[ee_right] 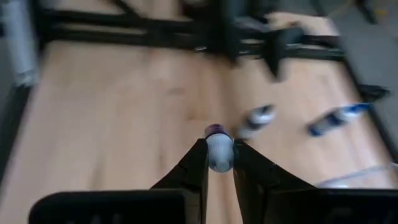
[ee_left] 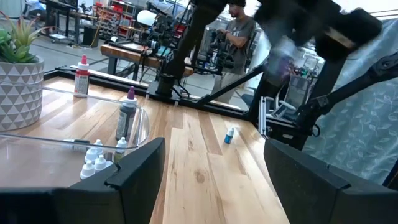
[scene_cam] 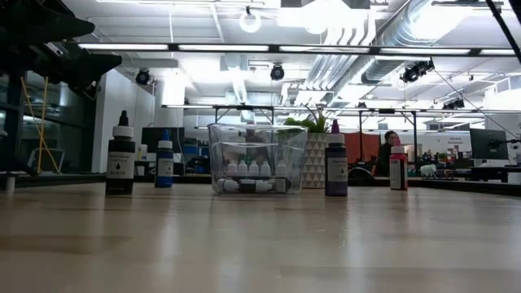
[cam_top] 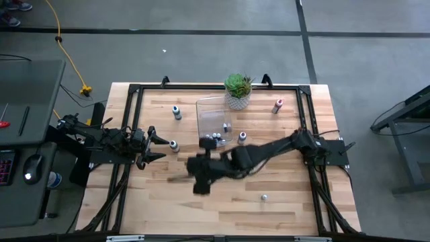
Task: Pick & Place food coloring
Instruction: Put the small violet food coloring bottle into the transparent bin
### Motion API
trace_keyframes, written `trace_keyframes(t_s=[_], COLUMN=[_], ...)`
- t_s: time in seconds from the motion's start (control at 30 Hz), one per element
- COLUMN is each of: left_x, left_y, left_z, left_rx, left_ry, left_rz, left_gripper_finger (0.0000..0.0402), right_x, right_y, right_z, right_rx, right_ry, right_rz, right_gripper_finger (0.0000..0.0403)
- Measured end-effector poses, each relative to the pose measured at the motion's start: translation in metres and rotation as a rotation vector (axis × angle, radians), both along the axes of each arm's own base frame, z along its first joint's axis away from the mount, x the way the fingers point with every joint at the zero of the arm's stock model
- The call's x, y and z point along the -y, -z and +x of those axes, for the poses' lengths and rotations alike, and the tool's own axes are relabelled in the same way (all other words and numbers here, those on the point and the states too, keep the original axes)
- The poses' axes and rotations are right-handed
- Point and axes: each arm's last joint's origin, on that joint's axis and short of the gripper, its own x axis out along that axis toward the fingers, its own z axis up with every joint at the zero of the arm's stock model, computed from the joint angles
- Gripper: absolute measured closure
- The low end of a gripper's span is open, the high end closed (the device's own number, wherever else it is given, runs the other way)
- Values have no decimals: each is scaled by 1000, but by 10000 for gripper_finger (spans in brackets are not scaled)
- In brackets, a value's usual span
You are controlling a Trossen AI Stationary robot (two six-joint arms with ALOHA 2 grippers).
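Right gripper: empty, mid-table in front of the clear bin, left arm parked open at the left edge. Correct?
Not empty. The right wrist view shows the right gripper shut on a small purple bottle with a white cap. The rest holds: clear bin nearby, left gripper open at the left.

Robotics lab/workshop: exposed ducts [scene_cam: 350, 49], workbenches [ee_left: 134, 56], concrete floor [cam_top: 201, 54].

Small purple dropper bottle [ee_right: 218, 151], white cap, pinched between my right fingertips above table. Several white-capped ones [cam_top: 213, 139] inside clear bin [cam_top: 205, 107]; others upright, scattered around.
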Motion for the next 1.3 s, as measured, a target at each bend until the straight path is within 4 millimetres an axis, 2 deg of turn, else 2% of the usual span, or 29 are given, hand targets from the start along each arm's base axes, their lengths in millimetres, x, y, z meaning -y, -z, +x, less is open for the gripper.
trace_keyframes(t_s=[0.27,0.4,0.57,0.7,0.83,0.97,1.3], left_x=[0,0,0,0,0,0,0], left_y=[0,0,0,0,0,0,0], left_z=[0,0,0,0,0,0,0], left_rx=[0,0,0,0,0,0,0], left_ry=[0,0,0,1,1,0,0], left_rz=[0,0,0,0,0,0,0], left_gripper_finger=[130,130,130,130,130,130,130], right_x=[82,125,178,208,228,239,241], right_y=[2,11,18,24,35,54,115], right_z=[15,17,6,-8,-15,-12,15], right_rx=[-26,-68,-161,-255,-348,-430,-551], right_ry=[171,273,448,585,652,666,565], right_rz=[66,85,157,192,193,218,324], right_gripper_finger=[355,356,353,355,352,351,346])
